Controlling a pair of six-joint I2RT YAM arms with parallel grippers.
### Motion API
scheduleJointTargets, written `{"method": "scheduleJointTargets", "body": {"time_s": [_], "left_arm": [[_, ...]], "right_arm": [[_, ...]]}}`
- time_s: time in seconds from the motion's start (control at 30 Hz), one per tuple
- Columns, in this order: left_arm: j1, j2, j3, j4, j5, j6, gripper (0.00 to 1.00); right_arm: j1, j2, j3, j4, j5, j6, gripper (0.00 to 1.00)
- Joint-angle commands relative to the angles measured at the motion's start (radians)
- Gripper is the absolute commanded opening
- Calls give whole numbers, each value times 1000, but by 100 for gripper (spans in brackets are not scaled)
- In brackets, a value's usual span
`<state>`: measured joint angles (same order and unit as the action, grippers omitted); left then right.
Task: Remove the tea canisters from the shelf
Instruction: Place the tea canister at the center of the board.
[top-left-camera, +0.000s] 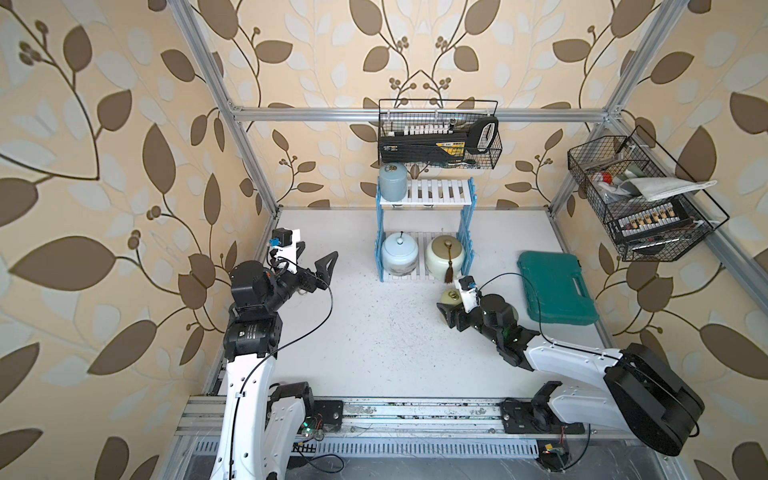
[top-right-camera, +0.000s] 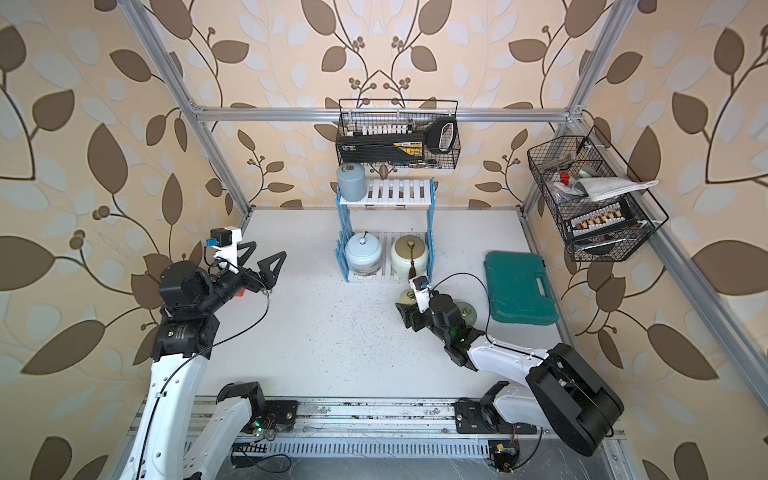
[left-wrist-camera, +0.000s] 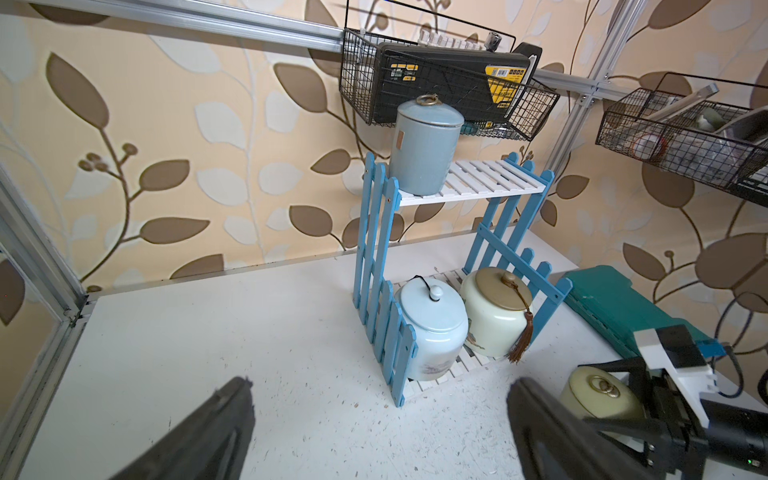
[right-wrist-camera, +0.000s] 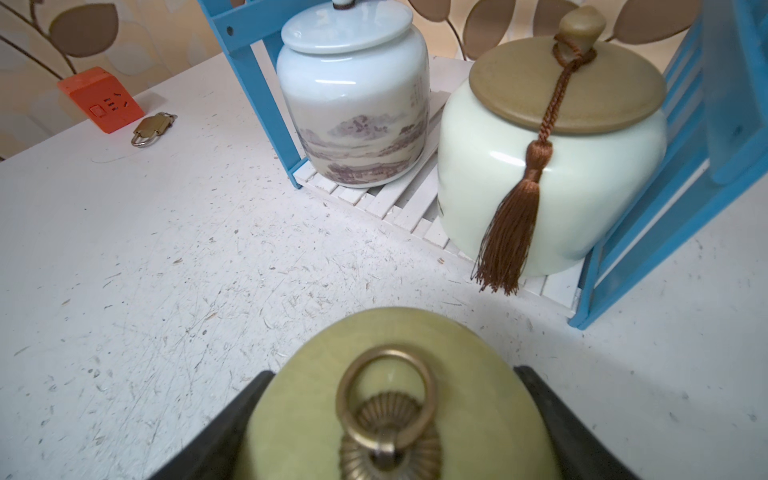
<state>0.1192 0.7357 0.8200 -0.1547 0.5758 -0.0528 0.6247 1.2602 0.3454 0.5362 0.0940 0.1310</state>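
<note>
Flat on the white table (top-left-camera: 374, 353) to the right of the right jaws, a green plastic case (top-left-camera: 557, 286); near the left jaws, an orange block (right-wrist-camera: 101, 99) with a brass padlock (right-wrist-camera: 151, 129) just beside it; well beyond and above both, a black wire basket (top-left-camera: 438, 133) on the back wall and a second basket (top-left-camera: 640, 195) on the right wall.

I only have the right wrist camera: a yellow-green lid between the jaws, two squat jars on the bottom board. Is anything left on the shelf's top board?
Observer: Yes, one blue-grey canister stands at one end of the top board.
Operator: Is the left gripper busy?
Observer: No, it is open and holds nothing, above the table, apart from the shelf.
Operator: Besides the yellow-green canister in my jaws, is any already off?
Observer: A sage green canister stands on the table between the right arm and a teal case.
</note>
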Motion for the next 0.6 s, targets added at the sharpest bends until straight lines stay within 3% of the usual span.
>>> {"method": "scheduleJointTargets", "body": {"time_s": [0.0,0.57], "left_arm": [[14,3,14,30,-1,-4,99],[10,-13,-14,69,16,19,99]], "right_arm": [[4,-4,2,104,36,13,35],[5,-15,-30,39,56,-18,43]]}}
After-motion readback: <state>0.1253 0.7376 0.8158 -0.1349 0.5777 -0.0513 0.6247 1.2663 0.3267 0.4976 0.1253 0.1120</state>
